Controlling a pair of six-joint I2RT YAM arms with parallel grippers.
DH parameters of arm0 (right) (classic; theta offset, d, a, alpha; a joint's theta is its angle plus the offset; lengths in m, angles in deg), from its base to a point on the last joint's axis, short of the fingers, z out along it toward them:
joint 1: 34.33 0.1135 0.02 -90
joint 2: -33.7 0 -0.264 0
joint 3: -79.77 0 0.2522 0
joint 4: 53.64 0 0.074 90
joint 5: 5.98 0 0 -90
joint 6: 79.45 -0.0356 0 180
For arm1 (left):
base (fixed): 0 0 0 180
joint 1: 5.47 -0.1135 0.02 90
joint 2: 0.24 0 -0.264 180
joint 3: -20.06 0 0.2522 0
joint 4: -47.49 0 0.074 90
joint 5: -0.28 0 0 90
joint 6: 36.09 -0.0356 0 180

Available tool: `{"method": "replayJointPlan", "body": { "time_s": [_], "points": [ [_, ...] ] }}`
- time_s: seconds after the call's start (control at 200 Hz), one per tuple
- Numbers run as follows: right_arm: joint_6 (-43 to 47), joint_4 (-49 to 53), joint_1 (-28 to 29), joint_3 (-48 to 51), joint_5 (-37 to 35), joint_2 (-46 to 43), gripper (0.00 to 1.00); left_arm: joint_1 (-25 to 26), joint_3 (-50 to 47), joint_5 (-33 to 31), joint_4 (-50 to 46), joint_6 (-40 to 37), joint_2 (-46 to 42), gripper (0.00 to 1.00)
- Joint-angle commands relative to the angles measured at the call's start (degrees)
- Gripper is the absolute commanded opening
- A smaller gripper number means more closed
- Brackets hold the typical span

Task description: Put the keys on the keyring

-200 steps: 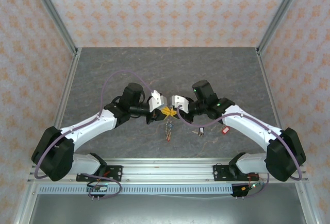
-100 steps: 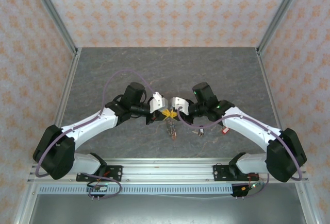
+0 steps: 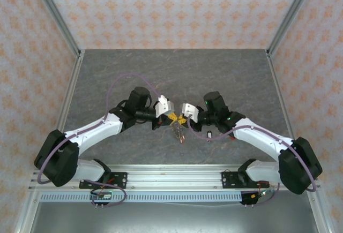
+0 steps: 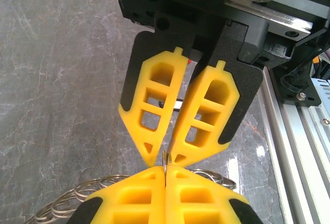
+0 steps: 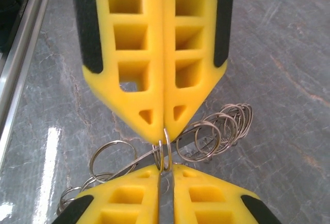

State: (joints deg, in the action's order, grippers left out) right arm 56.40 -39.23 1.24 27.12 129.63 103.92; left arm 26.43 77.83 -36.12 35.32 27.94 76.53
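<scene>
Pinching thin wire of keyring, left end effector clamped shut; coils dangle just below its tips, above surface. Right end effector tip-to-tip opposite, jaws slightly parted around same wire, grip unclear. Likely light, springy, slick: hold single loop close to tips.

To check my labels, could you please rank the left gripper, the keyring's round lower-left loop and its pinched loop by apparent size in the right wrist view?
1. left gripper, largest by far.
2. round loop and pinched loop: unranked, since the pinched one shows edge-on.
</scene>
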Motion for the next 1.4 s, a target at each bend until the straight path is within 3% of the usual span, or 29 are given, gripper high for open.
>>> {"method": "replayJointPlan", "body": {
  "time_s": [0.0,0.305,0.42,0.545,0.681,0.971,1.396],
  "points": [
    [-1.7,-6.4,-0.1,0.9,-0.6,-1.2,0.14,0.3,0.9,2.4,1.0,-0.4,-0.1,0.00],
    [-2.1,-5.7,0.0,0.1,0.6,-1.1,0.18,0.3,1.6,2.3,0.1,-1.0,-0.3,0.00],
    [0.4,-1.0,-0.1,-1.1,-0.4,-1.0,0.26,0.2,1.4,1.5,0.1,-1.0,-0.9,0.00],
    [4.1,7.2,0.0,-3.5,-0.9,-0.6,0.29,0.3,1.4,1.1,-0.1,-1.1,-1.7,0.00],
    [1.8,3.1,-0.1,-2.5,1.2,-1.0,0.29,0.3,1.4,1.2,-0.5,-1.3,-1.8,0.00],
    [-2.6,-3.4,0.0,-0.9,3.2,-1.2,0.23,0.3,1.4,1.5,-0.8,-1.4,-1.7,0.00],
    [-0.5,-0.9,0.0,-1.6,0.9,0.1,0.16,0.3,1.5,2.6,-0.4,-1.0,-1.7,0.00]
  ]
}}
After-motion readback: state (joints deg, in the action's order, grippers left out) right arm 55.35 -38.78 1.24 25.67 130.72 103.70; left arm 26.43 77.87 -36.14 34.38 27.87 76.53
